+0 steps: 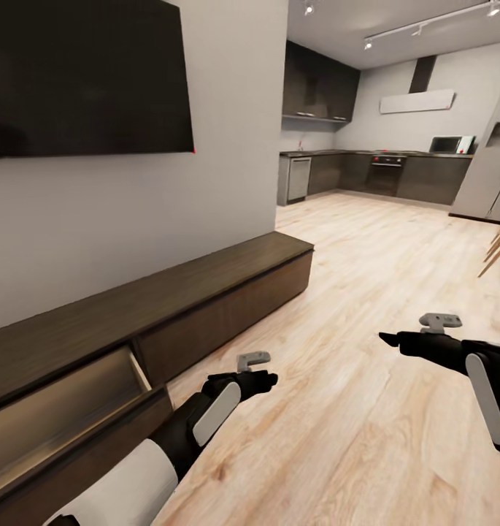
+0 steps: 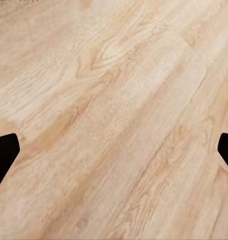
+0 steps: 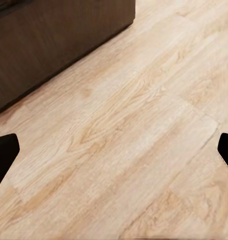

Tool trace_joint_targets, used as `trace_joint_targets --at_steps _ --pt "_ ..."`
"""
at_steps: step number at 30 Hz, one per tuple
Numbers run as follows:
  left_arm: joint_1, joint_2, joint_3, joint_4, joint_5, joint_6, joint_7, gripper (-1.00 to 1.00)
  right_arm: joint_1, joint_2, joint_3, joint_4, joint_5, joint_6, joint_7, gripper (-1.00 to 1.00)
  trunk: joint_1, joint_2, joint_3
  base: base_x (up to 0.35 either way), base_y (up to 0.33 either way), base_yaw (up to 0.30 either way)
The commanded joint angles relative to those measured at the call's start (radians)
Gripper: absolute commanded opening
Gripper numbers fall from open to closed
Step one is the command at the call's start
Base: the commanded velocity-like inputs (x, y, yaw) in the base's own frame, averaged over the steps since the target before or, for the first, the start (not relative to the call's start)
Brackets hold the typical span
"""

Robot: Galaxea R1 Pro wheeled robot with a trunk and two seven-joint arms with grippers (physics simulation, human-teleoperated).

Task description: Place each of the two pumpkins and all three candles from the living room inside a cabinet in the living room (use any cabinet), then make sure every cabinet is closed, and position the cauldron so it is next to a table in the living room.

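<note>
Both hands, left (image 1: 268,379) and right (image 1: 387,339), are hovering released and empty over the wood floor (image 1: 366,292) beside the long cabinet (image 1: 206,292), whose stiff, probably light drawer (image 1: 67,409) is standing open, best pushed at its front edge.

An open-plan home: a large black wall-mounted television (image 1: 85,73) above a long low dark-brown wooden cabinet (image 1: 169,307), pale wood plank flooring (image 1: 366,292), and a dark-fronted fitted kitchen (image 1: 374,172) beyond.
</note>
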Motion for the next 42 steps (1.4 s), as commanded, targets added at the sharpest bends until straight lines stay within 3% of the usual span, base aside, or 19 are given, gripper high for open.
trace_joint_targets --at_steps 1,9,25,36,42 --pt "0.001 0.000 -0.006 0.000 0.014 -0.012 0.010 1.00 -0.001 0.000 -0.002 -0.001 -0.002 0.005 0.002 1.00 0.000 0.000 -0.001 0.000 0.000 -0.265" --pt "0.017 0.001 -0.041 0.008 0.028 -0.063 -0.002 1.00 -0.003 0.003 0.001 -0.001 -0.002 0.005 0.000 1.00 0.000 0.000 0.004 0.000 0.000 -0.271" --pt "0.020 0.001 -0.046 0.009 0.030 -0.071 -0.007 1.00 -0.004 -0.001 0.002 -0.001 -0.003 0.005 0.002 1.00 0.000 0.000 0.015 0.002 0.000 -0.274" --pt "0.026 0.003 -0.049 0.011 0.021 -0.073 -0.041 1.00 -0.003 -0.007 0.002 -0.001 -0.003 0.005 0.004 1.00 0.000 0.000 0.022 0.307 -0.020 -0.274" --pt "0.026 0.004 -0.081 0.013 0.024 -0.074 -0.042 1.00 -0.003 -0.008 0.002 -0.001 -0.003 0.005 0.004 1.00 0.000 0.000 0.026 0.327 -0.153 -0.274"
